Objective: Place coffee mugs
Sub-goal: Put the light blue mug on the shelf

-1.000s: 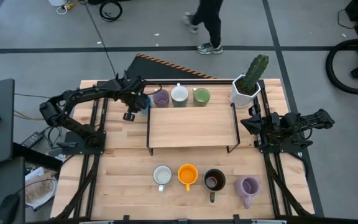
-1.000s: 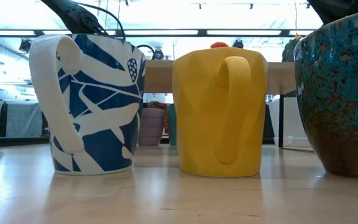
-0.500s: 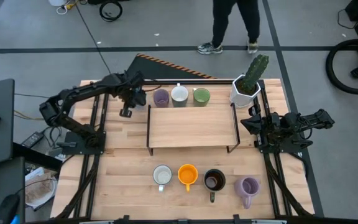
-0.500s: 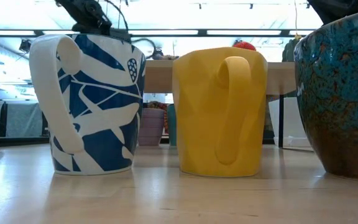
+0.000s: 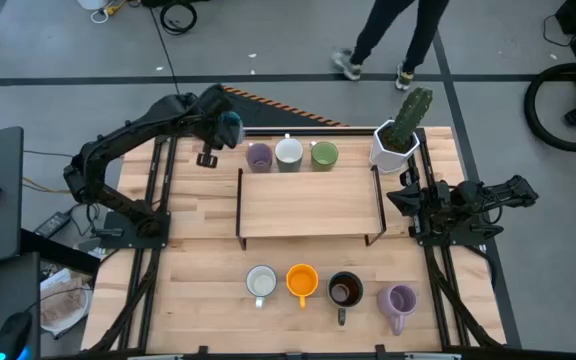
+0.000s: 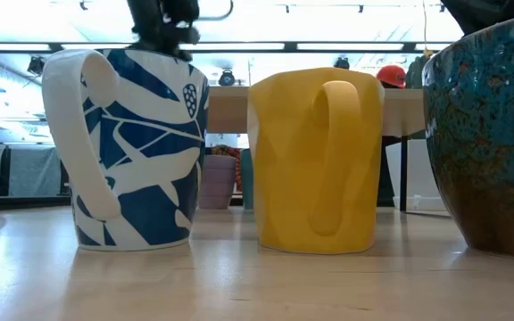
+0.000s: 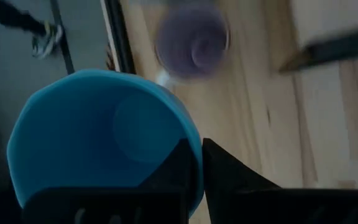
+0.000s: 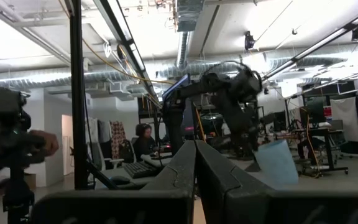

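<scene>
My worry at this point was the blue mug point(image 5: 231, 122) slipping. My left claw point(image 7: 194, 163) had it by the rim only, one finger inside and one outside the wall, pinched tight on that thin edge, and the mug hung up in the air near the table's point(image 5: 198, 250) far left corner. A rim pinch like that could let the mug swing or twist, and I judged that a quick move might drop it onto the purple mug point(image 5: 259, 157) below, or knock it against the frame of the shelf point(image 5: 308, 205).

The purple mug, a white mug point(image 5: 289, 152) and a green mug point(image 5: 324, 154) stood in a row along the table's far edge, just behind the shelf, so setting the blue one beside them left little room. Four more mugs waited along the near edge: white point(image 5: 261, 283), orange point(image 5: 302, 281), dark point(image 5: 344, 290) and purple point(image 5: 400, 301).

My right claw point(image 8: 194, 163) rested by the table's right edge, its fingers pressed together on nothing.
</scene>
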Controlling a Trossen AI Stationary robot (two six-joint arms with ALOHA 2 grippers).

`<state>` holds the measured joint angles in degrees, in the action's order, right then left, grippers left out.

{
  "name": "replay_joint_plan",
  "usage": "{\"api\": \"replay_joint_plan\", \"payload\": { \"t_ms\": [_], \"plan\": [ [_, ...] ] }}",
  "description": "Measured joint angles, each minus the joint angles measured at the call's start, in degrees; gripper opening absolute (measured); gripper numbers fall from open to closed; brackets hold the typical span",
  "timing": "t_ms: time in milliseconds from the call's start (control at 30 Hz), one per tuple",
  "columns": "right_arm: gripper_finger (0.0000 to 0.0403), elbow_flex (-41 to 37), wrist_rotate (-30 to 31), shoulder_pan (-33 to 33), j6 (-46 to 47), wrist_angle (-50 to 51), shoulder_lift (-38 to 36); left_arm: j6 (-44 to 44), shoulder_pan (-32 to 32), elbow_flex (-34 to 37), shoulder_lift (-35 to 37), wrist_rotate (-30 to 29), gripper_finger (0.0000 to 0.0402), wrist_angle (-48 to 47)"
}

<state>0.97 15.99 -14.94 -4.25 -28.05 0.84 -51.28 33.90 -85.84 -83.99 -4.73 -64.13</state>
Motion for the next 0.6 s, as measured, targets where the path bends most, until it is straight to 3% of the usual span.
{"api": "replay_joint_plan", "payload": {
  "t_ms": [200,367,600],
  "plan": [
    [0.0018,-0.01,0.12,0.01,-0.36,0.25,0.0,3.66,-4.77,-5.08,0.02,8.0,0.0025,2.05],
    [0.0018,0.0,0.92,0.02,-0.44,0.31,0.0,13.67,-9.7,-5.81,0.02,15.83,0.0025,3.49],
    [0.0018,-0.02,1.01,0.0,-1.12,-0.49,0.02,19.18,-18.46,-5.81,-0.44,15.89,0.0026,6.06]
  ]
}}
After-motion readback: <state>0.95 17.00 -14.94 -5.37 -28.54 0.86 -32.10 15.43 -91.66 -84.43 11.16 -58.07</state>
